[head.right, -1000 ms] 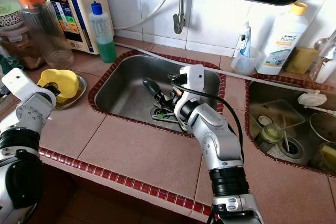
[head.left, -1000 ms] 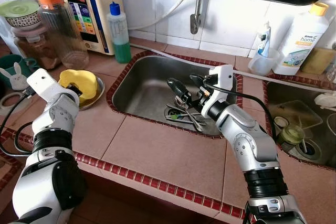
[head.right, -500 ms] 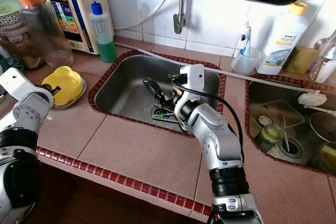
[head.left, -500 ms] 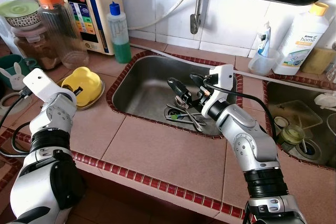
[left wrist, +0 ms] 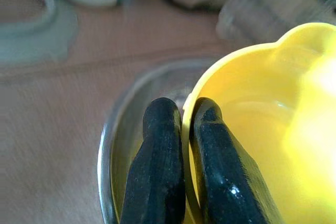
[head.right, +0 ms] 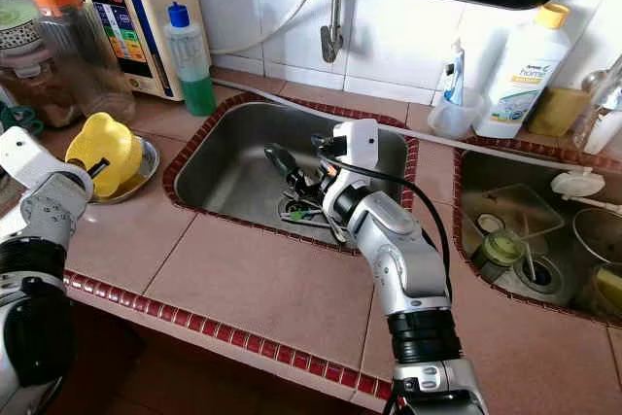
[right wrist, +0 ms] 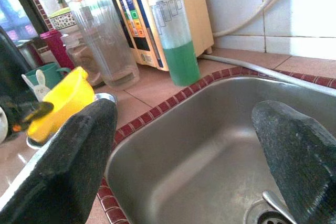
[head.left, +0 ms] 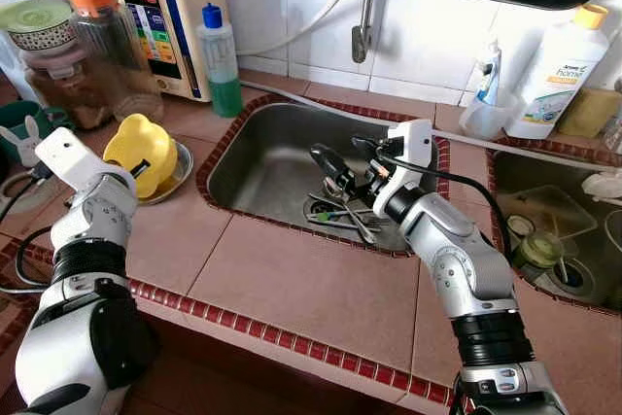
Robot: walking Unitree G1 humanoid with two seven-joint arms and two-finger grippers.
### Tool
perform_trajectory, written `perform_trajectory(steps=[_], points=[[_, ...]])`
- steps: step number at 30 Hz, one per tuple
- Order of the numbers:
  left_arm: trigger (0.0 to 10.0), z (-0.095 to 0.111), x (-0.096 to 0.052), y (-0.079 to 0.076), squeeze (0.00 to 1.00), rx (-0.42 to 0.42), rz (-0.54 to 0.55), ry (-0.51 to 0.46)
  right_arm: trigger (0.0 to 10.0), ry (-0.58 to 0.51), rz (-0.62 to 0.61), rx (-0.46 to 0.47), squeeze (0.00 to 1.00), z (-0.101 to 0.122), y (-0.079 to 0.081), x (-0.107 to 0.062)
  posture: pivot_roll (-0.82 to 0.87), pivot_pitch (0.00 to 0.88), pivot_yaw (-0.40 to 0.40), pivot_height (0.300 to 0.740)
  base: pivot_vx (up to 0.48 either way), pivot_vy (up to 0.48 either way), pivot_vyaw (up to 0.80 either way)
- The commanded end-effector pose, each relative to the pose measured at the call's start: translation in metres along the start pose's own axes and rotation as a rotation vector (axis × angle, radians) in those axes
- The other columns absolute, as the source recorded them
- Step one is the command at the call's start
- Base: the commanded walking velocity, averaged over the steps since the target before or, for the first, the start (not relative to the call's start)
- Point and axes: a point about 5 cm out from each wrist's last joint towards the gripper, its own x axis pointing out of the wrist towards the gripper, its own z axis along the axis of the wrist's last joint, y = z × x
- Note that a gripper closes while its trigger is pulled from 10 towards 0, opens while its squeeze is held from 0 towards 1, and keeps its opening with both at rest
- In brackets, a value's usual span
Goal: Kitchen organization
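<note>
Risk: my left gripper [left wrist: 181,145] pinches only the yellow bowl's [head.left: 142,153] rim, tilted above the metal plate [head.left: 181,166]; slip likely. Right gripper [head.left: 350,164], spread, hovers over that plate's neighbouring sink [head.left: 255,157].

A bottle of green liquid [head.left: 222,60] is stood against the tiled wall beside a water purifier [head.left: 160,7]. A white detergent bottle [head.left: 558,73] is seen behind the right sink, a clear jug [head.left: 115,51] further left.

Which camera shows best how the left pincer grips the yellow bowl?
Left wrist view: the fingers pinch the yellow bowl at its rim. The eye views show it tilted over the metal plate; the right wrist view, small and distant.
</note>
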Motion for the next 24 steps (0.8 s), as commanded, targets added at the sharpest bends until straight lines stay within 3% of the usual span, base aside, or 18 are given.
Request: perform_trajectory(steps=[1,3,4,5,6,7,13,18,24], points=[[0.0,0.017,-0.005,-0.012,0.00,0.041,-0.068,-0.120,10.0,-0.020,0.002,-0.005,0.93,0.005,0.001,0.002,0.10,0.042,0.011,0.740,0.000,0.000,0.00],[0.0,0.018,-0.006,-0.014,0.00,0.050,-0.080,-0.137,10.0,-0.021,0.003,-0.004,0.93,0.005,0.001,0.002,0.10,0.042,0.011,0.740,0.000,0.000,0.00],[0.0,0.022,-0.012,-0.023,0.00,0.105,-0.147,-0.211,10.0,-0.032,0.004,0.011,0.85,0.007,0.002,0.003,0.10,0.039,0.011,0.740,0.000,0.000,0.00],[0.0,0.022,-0.012,-0.023,0.00,0.105,-0.147,-0.211,10.0,-0.032,0.004,0.011,0.85,0.007,0.002,0.003,0.10,0.039,0.011,0.740,0.000,0.000,0.00],[0.0,0.023,-0.018,-0.032,0.00,0.160,-0.214,-0.266,10.0,-0.046,0.004,0.032,0.27,0.009,0.003,0.004,0.10,0.038,0.011,0.740,0.000,0.000,0.00],[0.0,0.021,-0.023,-0.039,0.00,0.192,-0.261,-0.293,10.0,-0.058,0.003,0.054,0.00,0.011,0.004,0.005,0.10,0.037,0.011,0.740,0.000,0.000,0.00],[0.0,0.001,-0.050,-0.071,0.00,0.309,-0.482,-0.362,10.0,-0.119,0.018,0.185,0.00,0.025,0.007,0.010,0.10,0.036,0.007,0.740,0.000,0.000,0.00],[0.0,-0.010,-0.058,-0.080,0.00,0.357,-0.526,-0.375,10.0,-0.126,0.041,0.188,0.00,0.028,0.012,0.011,0.10,0.036,0.007,0.740,0.000,0.000,0.00],[0.0,-0.027,-0.081,-0.102,0.00,0.413,-0.670,-0.403,10.0,-0.101,0.045,0.176,0.00,0.026,0.017,0.013,0.10,0.041,0.009,0.740,0.000,0.000,0.00]])
